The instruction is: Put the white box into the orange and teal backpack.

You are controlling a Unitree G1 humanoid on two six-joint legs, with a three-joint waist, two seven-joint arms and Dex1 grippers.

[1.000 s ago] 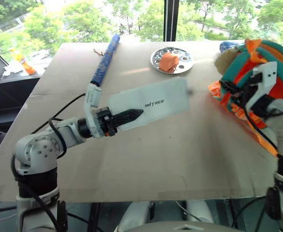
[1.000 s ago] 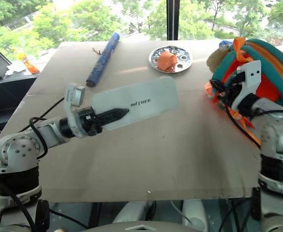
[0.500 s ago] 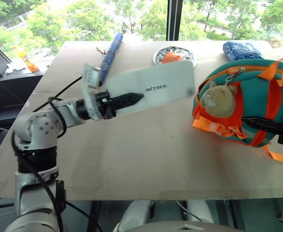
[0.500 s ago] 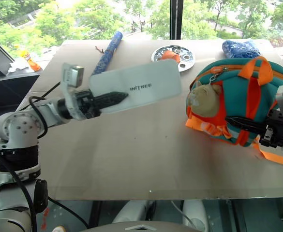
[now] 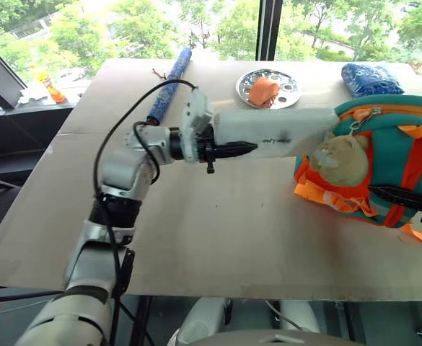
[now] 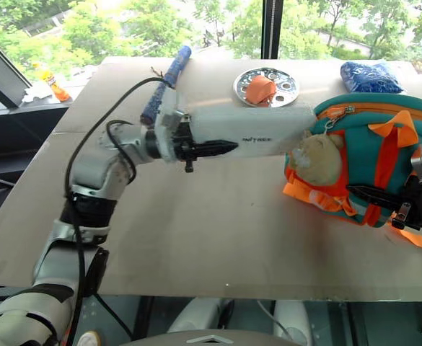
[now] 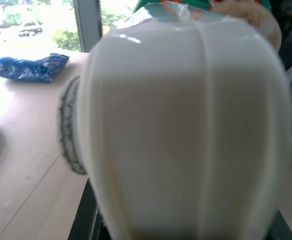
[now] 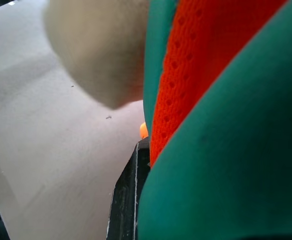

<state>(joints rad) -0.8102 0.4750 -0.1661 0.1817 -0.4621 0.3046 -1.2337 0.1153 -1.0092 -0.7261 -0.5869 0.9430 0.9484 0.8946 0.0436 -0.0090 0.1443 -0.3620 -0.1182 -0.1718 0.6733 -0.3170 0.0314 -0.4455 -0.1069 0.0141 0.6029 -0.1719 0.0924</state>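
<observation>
Over table [image 5: 218, 216], left gripper [image 5: 229, 150] jaws clamp white box [image 5: 275, 131]

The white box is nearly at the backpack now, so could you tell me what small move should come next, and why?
Probably ease the white box a little farther toward the backpack, aiming at its top opening. The left gripper holds the box level above the table, its far end just reaching the plush charm, while the right gripper grips the backpack's front.

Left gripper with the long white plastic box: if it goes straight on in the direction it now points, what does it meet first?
Probably the orange and teal fabric backpack. The left gripper points at it across the table, and the white box it holds already ends beside the beige plush charm; contact is unclear.
</observation>
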